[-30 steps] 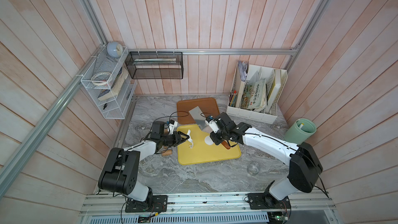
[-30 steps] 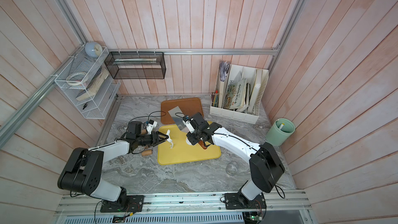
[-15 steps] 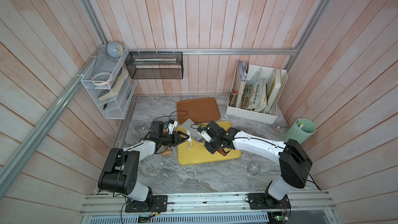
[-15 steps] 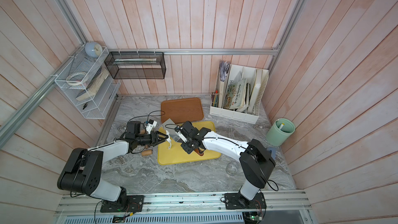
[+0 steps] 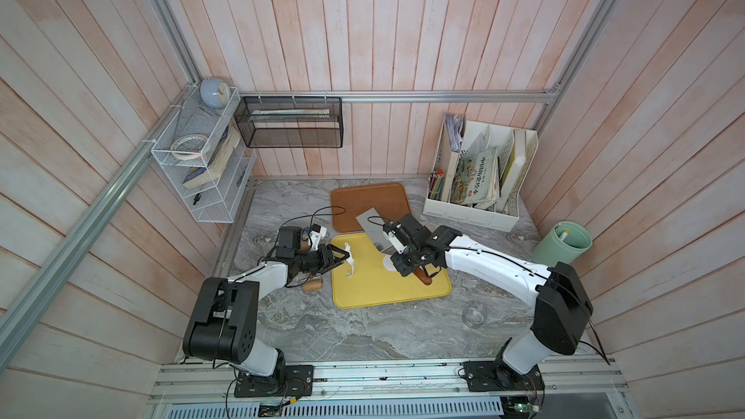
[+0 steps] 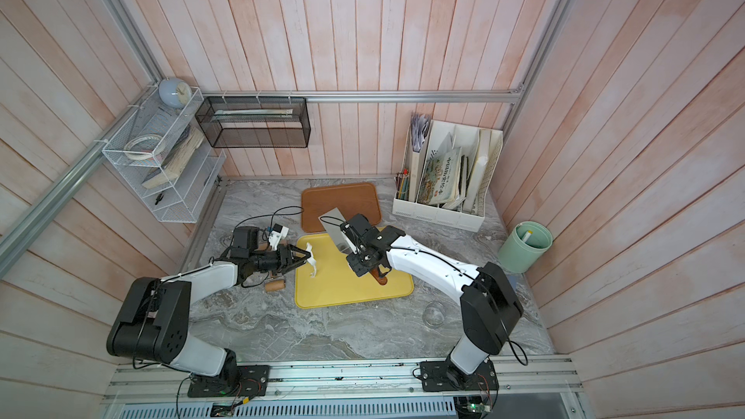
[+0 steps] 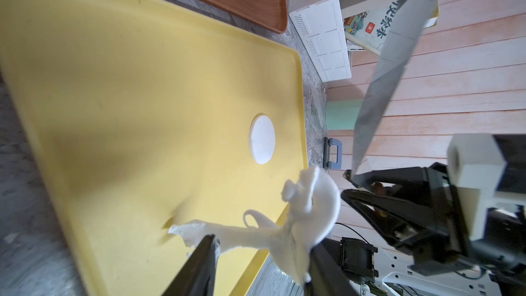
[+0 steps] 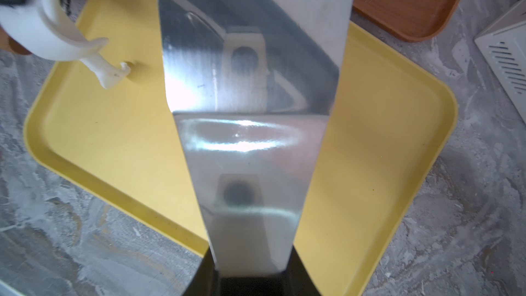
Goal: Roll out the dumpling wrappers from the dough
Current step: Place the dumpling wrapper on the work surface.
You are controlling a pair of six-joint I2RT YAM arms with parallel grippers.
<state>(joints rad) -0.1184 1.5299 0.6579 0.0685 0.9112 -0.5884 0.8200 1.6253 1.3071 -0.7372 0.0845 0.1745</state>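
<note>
Lying flat near the middle of the yellow tray (image 5: 383, 294), the dumpling wrapper (image 7: 262, 139) is a neat round white disc with no long axis of its own. In the top right view the right gripper (image 5: 408, 267) hides most of it.

The left gripper (image 5: 340, 256) hangs over the tray's left edge. Its 2 jaws stand partly apart and pinch a ragged dough scrap (image 5: 350, 264) stretched between them. The scrap's long axis runs downward and its thin tail points at the tray; whether the tip touches cannot be told. The left arm lies low and nearly level across the table (image 5: 322, 328), reaching from its base toward the tray. A wooden roller (image 5: 312, 284) rests on the table just beside the tray, under this arm.

The right gripper is closed on the handle of a scraper (image 5: 373, 225), held clear above the tray. The scraper's long axis runs from the brown handle end over the tray's right part to the wide metal blade, which tilts upward and points toward the brown tray (image 5: 367, 199). The right arm slopes down from its base, wrist bent over the wrapper
</note>
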